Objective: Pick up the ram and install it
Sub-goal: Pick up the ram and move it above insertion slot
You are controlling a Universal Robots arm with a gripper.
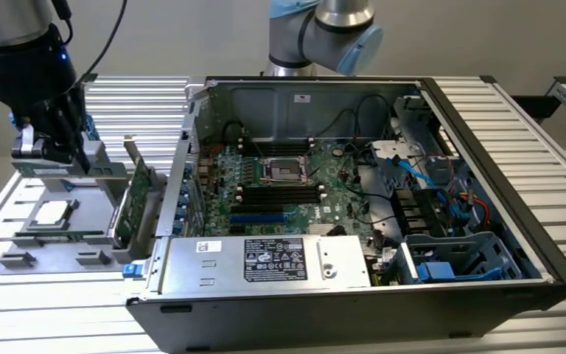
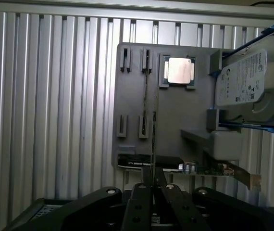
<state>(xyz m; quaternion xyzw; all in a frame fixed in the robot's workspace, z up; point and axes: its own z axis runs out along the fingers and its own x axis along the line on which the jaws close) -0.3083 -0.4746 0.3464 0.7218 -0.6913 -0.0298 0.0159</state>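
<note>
My gripper (image 1: 62, 156) hangs at the exterior view's left, above the grey holder tray (image 1: 27, 251), shut on the ram (image 1: 98, 172). The ram is a long, narrow green stick, held level and lifted off the tray. In the wrist view the fingertips (image 2: 142, 190) pinch the ram (image 2: 154, 125) edge-on, so it looks like a thin dark line running out over the tray (image 2: 175, 115). The open computer case (image 1: 500, 184) lies to the exterior view's right, with the motherboard's black slots (image 1: 281, 193) beside the processor socket (image 1: 285, 168).
On the tray sit a processor chip (image 1: 52, 214) (image 2: 180, 71), a wide green expansion card (image 1: 138, 195) (image 2: 194, 167) with a metal bracket, and a silver hard drive (image 2: 252, 79) with blue rails. The case's left wall stands between tray and motherboard. A ribbed metal table (image 1: 67, 324) lies underneath.
</note>
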